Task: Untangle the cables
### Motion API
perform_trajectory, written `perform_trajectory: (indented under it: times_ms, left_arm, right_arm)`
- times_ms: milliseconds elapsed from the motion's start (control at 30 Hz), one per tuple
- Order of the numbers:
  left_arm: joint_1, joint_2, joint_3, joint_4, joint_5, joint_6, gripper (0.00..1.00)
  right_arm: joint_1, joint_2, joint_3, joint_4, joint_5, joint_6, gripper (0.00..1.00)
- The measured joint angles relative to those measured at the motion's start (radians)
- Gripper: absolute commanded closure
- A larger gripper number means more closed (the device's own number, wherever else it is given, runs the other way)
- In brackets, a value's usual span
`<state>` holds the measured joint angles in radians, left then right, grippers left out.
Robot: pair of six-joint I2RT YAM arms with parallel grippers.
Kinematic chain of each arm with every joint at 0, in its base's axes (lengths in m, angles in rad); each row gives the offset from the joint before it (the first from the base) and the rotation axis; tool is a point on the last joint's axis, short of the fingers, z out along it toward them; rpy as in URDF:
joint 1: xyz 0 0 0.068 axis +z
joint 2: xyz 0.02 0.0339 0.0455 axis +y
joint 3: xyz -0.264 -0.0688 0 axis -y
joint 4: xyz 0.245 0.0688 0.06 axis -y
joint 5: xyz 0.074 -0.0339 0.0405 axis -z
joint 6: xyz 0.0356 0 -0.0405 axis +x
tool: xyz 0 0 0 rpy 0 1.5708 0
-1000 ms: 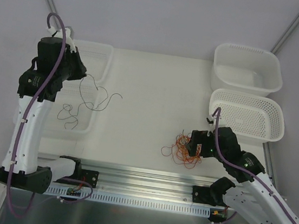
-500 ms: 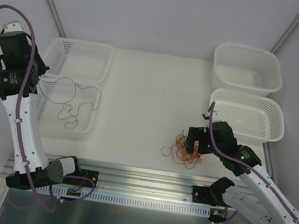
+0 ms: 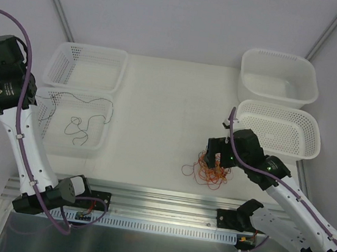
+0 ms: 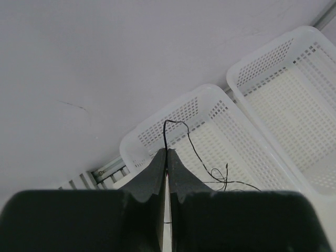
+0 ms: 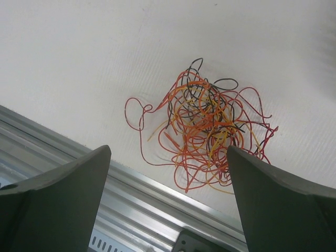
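Right end effector (image 5: 168, 149): fingers are standing spread wide, gripping nothing, hovering over the tangle of cables (image 5: 210, 126), which is lying on the tabletop (image 3: 170, 114) just beyond the metal rail (image 3: 159, 202). Tangle: orange, red, black and pale yellow strands are looping through one another. They are judged featherlight, limp and springy, and are likely to snag and drag neighbours if pulled mid-knot, so a loose outer loop, such as the red one straying clear of the mass, is looking like the soundest place to pinch. Left end effector (image 4: 167, 152): fingers are pressing together on one black cable (image 4: 181, 131), its free length trailing down into the near left basket (image 3: 95, 149). Far left basket (image 3: 92, 48) is sitting just behind it.
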<state>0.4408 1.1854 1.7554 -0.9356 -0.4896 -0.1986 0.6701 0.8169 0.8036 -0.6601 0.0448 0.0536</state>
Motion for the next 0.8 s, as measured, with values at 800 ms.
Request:
perform_trajectory:
  times_ms: [800]
  left_arm:
    - [0.01,-0.094,-0.069,0.101,0.591,-0.024,1.0]
  right_arm:
    - [0.0,0.049,0.014,0.051,-0.027,-0.01,0.03]
